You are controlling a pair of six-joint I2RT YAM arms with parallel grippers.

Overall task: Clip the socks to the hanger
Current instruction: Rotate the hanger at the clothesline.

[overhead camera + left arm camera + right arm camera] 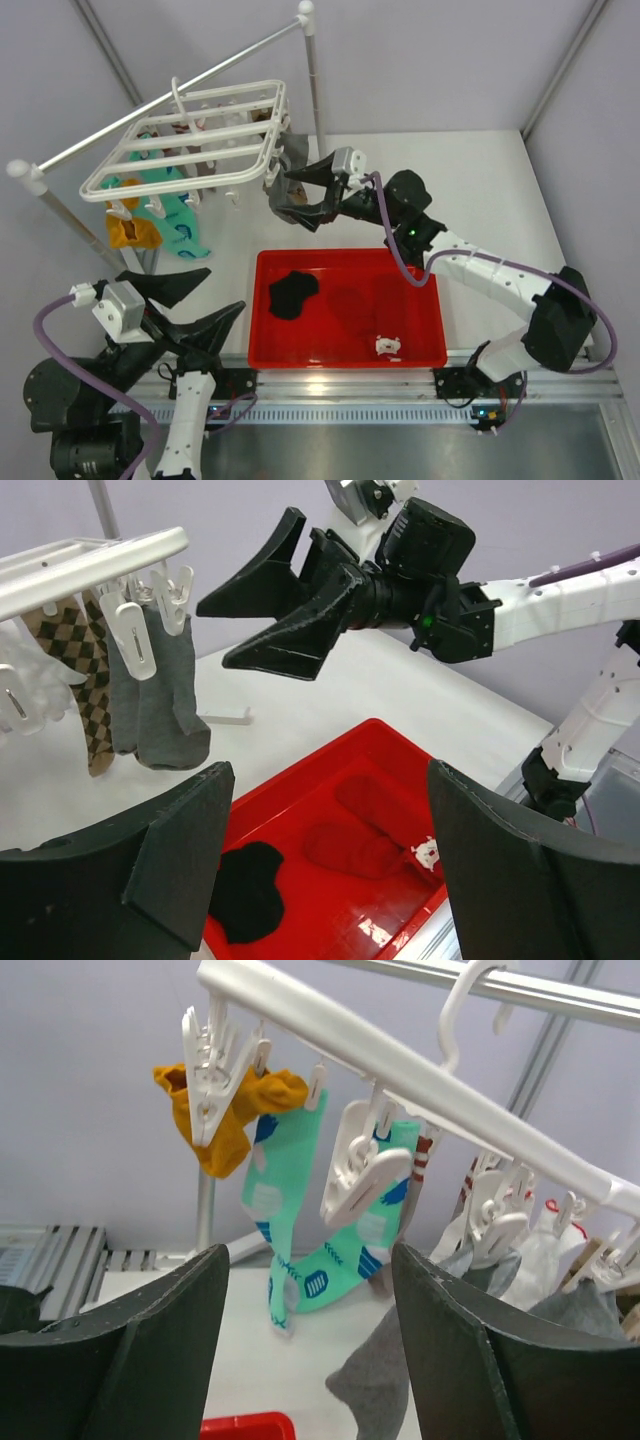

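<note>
A black sock (292, 293) lies crumpled at the left of the red tray (262, 300); it also shows in the left wrist view (243, 892). Two dark red socks (370, 838) lie in the tray's middle, hard to tell from the red floor (350, 303). The white slatted hanger (190, 140) hangs from the rail at the upper left, with several socks clipped to it. My right gripper (288, 199) is open and empty, raised beside the hanger's right end, facing an empty clip (362, 1175). My left gripper (200, 297) is open and empty, left of the tray.
A metal rail (170, 95) on white-capped poles carries the hanger. Teal patterned socks (300, 1210), an orange-yellow sock (225, 1120), grey socks (160, 705) and a brown checked sock (80, 670) hang from clips. A small white tag (388, 346) lies in the tray's near right corner.
</note>
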